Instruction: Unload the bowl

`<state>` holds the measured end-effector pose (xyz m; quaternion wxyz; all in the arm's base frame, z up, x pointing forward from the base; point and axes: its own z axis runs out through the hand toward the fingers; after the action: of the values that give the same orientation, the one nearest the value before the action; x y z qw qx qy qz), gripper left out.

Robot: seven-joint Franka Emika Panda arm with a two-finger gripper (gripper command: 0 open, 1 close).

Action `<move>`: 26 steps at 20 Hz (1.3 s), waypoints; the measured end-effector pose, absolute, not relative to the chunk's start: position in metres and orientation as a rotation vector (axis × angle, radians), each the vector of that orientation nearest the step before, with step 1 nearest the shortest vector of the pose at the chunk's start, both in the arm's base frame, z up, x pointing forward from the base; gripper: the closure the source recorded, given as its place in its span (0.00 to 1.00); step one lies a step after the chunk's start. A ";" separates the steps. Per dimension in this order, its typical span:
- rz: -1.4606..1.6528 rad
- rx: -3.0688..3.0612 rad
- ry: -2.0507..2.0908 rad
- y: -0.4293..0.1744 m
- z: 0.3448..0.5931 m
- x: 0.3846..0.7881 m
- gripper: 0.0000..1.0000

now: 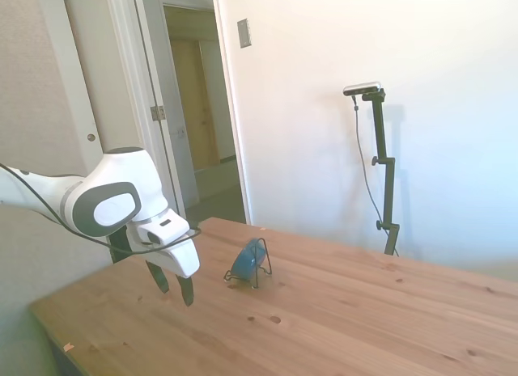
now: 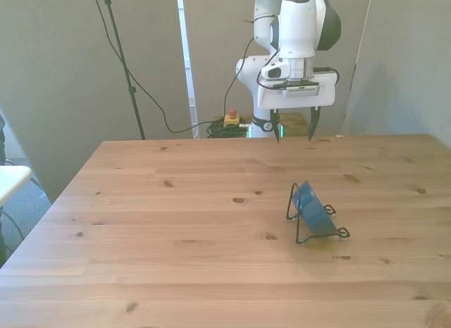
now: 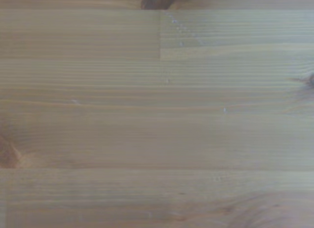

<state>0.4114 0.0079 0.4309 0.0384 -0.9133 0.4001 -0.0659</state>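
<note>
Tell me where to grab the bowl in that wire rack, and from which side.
Grip the bowl's upper rim, coming from above. It stands on edge, tilted against the wire rack, so the top edge is the free part; the rack's wires enclose its lower part. The open hand could probably straddle the rim.

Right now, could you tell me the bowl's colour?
Blue-teal bowl; the front view shows it best.

Wooden table (image 2: 176, 229); wire rack (image 2: 301, 226) stands on it, propping blue bowl (image 2: 313, 209).
</note>
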 end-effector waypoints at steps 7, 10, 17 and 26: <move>-0.296 -2.752 1.308 0.004 0.448 0.446 0.00; -0.378 -2.742 1.407 0.009 0.459 0.472 0.00; -0.575 -2.742 1.574 0.036 0.470 0.542 0.00; -0.671 -2.780 1.664 0.072 0.457 0.589 0.00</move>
<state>0.5887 0.0720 0.4572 -0.0836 -0.8372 0.5013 -0.2021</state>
